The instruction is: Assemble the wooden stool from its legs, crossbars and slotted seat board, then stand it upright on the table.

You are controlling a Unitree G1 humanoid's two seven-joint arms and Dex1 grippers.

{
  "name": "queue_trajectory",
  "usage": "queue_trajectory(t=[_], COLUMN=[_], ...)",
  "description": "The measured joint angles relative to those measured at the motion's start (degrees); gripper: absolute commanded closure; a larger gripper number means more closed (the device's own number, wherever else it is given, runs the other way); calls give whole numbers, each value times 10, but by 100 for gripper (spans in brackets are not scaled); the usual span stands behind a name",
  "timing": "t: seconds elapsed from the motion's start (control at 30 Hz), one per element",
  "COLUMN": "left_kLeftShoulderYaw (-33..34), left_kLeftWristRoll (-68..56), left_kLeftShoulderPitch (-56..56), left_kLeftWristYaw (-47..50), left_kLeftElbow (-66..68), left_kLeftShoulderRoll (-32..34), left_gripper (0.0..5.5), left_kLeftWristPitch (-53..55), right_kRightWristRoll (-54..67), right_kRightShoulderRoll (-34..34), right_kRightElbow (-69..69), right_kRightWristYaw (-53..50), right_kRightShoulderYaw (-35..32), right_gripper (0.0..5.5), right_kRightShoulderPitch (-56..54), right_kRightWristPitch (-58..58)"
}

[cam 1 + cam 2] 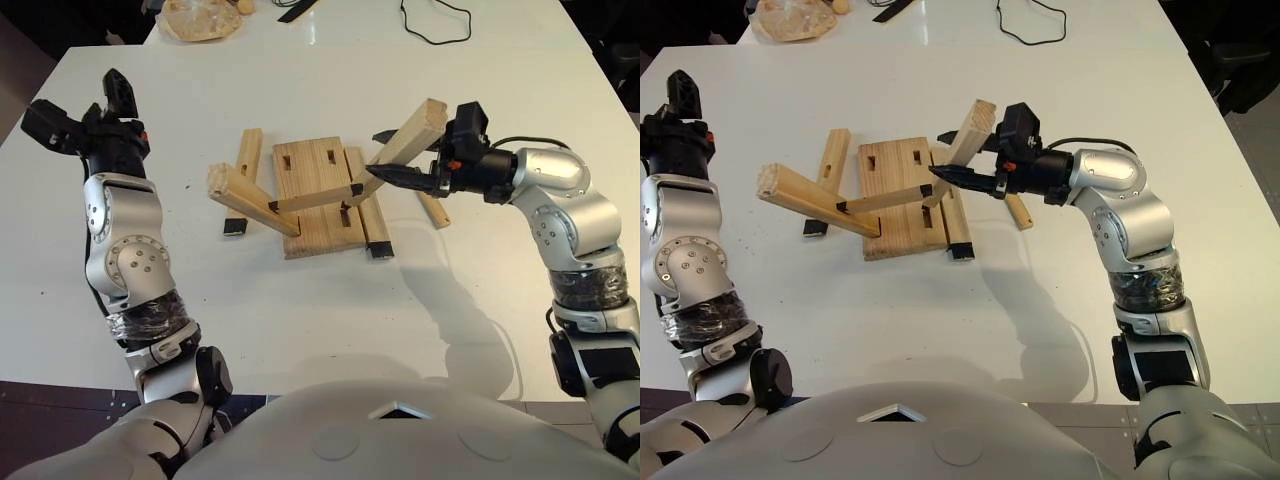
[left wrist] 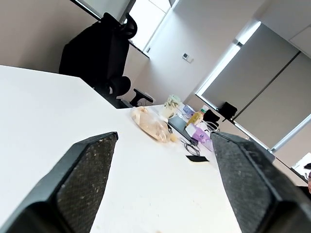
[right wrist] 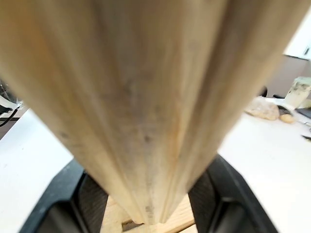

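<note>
Slanting upward, the leg [image 1: 420, 125] sits between right fingers [image 1: 400, 177].

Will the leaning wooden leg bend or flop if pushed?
Probably not: the leg looks like thick solid wood, so stiff. Held tilted in the right gripper, joined to a crossbar, it would likely tip if released.

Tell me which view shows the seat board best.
Left eye view: the seat board lies flat, slots visible. Right eye view matches; right wrist view sees mostly the leg; left wrist view faces away.
</note>
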Motion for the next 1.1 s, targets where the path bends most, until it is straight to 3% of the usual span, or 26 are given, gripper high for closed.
queue_trajectory(t=[0.13,0.43,1.1], left_kLeftShoulderYaw=[-5,16,12], left_kLeftWristRoll=[16,29,65], left_kLeftShoulderPitch=[-30,-53,-34], left_kLeftWristYaw=[-21,-43,-47], left_kLeftElbow=[35,68,38], left_kLeftShoulderRoll=[-1,-1,-37], left_gripper=[196,196,196], left_kLeftWristPitch=[-5,-31,-50], right_kRightWristRoll=[-9,-7,10], right_kRightShoulderRoll=[1,-1,-41], right_kRightElbow=[50,59,51], right_kRightWristYaw=[39,77,87], right_kRightShoulderYaw=[12,17,33], right_gripper=[348,348,348], right_kRightShoulderPitch=[-4,0,-56], right_kRightWristPitch=[-60,-78,18])
